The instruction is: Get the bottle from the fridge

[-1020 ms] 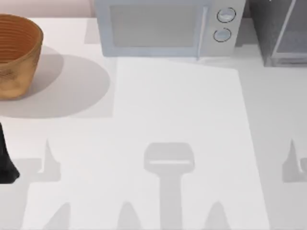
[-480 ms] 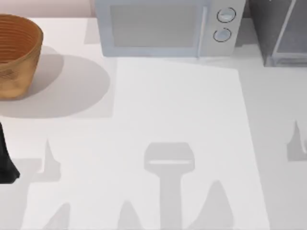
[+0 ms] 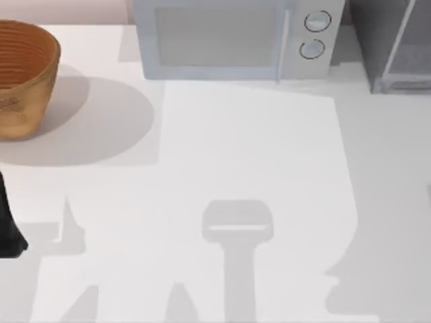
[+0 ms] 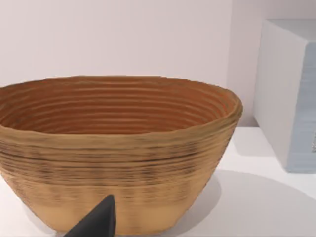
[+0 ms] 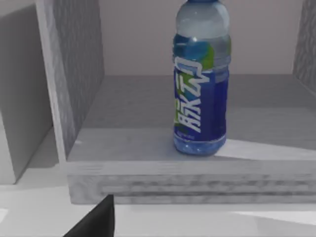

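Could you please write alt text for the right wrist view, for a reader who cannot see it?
A clear bottle with a blue label stands upright on the floor of the open grey fridge, near its front edge. A dark fingertip of the right gripper pokes in below, short of the fridge.

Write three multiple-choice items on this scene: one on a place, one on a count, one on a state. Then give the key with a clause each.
1. Where does the bottle stand?
A. in the basket
B. on the fridge floor
C. on top of the microwave

2. How many round dials does the microwave have?
A. two
B. three
C. four

3. How is the bottle posed?
A. lying flat
B. upside down
C. upright

Key: 1 B, the right wrist view shows it on the grey fridge floor. 2 A, two dials sit on the microwave's panel in the top view. 3 C, its cap end points up.
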Available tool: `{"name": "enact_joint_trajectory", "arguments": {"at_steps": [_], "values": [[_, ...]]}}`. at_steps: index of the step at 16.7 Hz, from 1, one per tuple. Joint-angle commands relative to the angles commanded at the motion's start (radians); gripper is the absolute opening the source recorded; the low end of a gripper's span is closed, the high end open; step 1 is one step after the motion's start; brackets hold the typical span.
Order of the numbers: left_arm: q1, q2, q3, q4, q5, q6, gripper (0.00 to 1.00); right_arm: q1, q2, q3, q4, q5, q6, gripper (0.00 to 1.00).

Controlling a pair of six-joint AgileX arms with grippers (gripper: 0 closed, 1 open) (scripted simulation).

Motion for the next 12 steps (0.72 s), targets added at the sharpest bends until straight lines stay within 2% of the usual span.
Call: {"name": "enact_joint_trajectory", "arguments": {"at_steps": [6, 12], "values": [[0.000, 0.000, 0.000, 0.000, 0.000, 0.000, 1.00, -0.112, 0.377, 0.046, 0.353, -0.110, 0.004, 1.00], [0.000, 0.000, 0.000, 0.000, 0.000, 0.000, 1.00, -0.138, 0.455, 0.058, 0.433, -0.136, 0.005, 1.00]]}}
